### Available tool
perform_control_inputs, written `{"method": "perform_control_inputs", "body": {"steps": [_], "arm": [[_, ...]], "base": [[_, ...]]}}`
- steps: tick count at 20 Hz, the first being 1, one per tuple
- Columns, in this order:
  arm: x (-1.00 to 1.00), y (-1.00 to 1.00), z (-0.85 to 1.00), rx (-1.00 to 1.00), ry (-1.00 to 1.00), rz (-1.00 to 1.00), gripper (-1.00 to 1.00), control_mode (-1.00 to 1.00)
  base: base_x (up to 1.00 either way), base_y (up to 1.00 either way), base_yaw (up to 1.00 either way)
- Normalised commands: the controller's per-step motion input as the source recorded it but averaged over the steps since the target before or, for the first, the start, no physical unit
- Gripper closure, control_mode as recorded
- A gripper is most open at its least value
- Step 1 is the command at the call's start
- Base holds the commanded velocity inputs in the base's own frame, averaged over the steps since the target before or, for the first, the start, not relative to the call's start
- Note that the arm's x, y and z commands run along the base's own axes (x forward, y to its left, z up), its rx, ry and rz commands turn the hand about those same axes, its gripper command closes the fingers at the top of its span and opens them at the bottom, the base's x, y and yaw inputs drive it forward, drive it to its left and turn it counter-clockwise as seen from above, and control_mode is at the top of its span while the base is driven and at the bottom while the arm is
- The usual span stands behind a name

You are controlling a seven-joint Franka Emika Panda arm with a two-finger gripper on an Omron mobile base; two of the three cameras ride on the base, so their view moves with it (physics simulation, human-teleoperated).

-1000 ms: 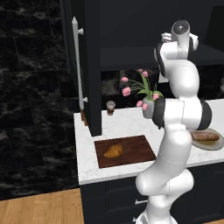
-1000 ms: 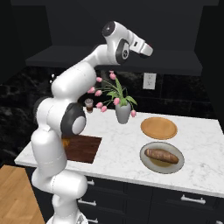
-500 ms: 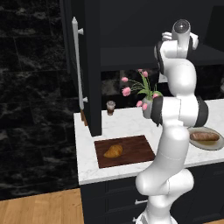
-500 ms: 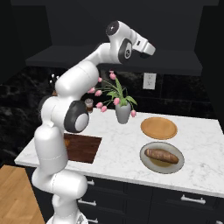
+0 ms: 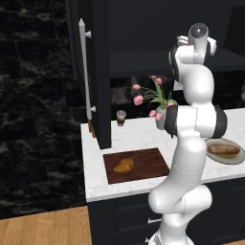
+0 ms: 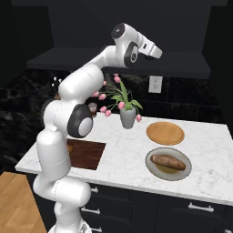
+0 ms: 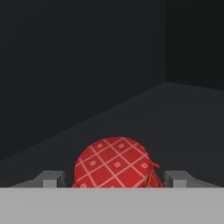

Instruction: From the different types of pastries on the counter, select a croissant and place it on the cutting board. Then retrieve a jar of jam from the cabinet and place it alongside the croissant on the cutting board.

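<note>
Red checked jar of jam sitting on the cabinet shelf, between the spread gripper tips. Arm has barely moved, reaching in. Croissant already lying on the cutting board; grasp looks next.

Rises as a white, dark-jointed arm from the base, bends at a bulky elbow near counter height, then climbs steeply to a folded upper joint. Reaches forward from there, wrist roughly level, the white hand pointing into dark cabinet space. Shows the two-finger gripper with its grey fingertips spread apart along the bottom of the hand view, one on each side of a red checked rounded jar top. Contact between pads and jar cannot be told.
</note>
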Motion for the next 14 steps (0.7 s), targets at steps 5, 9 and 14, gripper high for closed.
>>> {"method": "perform_control_inputs", "body": {"steps": [5,9,14], "arm": [[0.0,0.0,0.01,0.0,0.0,0.0,1.0,-1.0],[-0.1,0.14,0.97,-0.1,-0.24,0.05,1.0,-1.0],[-0.07,0.02,0.59,-0.09,-0.26,0.05,1.0,-1.0]], "base": [[0.0,0.0,0.0],[0.0,0.0,0.0],[0.0,0.0,0.0]]}}
